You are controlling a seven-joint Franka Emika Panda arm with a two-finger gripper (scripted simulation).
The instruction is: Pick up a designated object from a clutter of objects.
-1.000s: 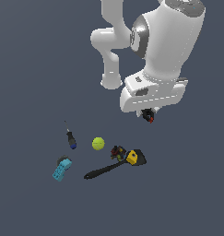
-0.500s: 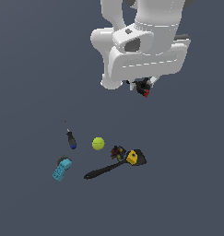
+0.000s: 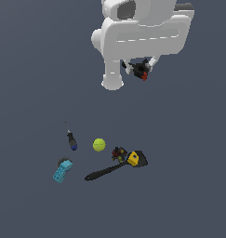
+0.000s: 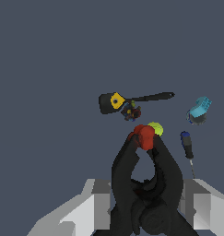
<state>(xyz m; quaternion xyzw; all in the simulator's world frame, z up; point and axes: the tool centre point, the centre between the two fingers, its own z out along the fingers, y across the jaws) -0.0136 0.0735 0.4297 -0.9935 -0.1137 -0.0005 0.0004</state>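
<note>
Gripper is up high, well above the floor, jaws closed on the black clamp, red tips pointing down. Below: ball, screwdriver, cyan block, spatula with the multicoloured lump touching it.

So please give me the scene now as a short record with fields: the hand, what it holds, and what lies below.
hand: hand raised high above the clutter, shut on the black clamp
clamp tips: red-orange, pointing away from the wrist
below: yellow-green ball, blue-handled screwdriver, cyan block, black spatula, dark multicoloured lump
</note>
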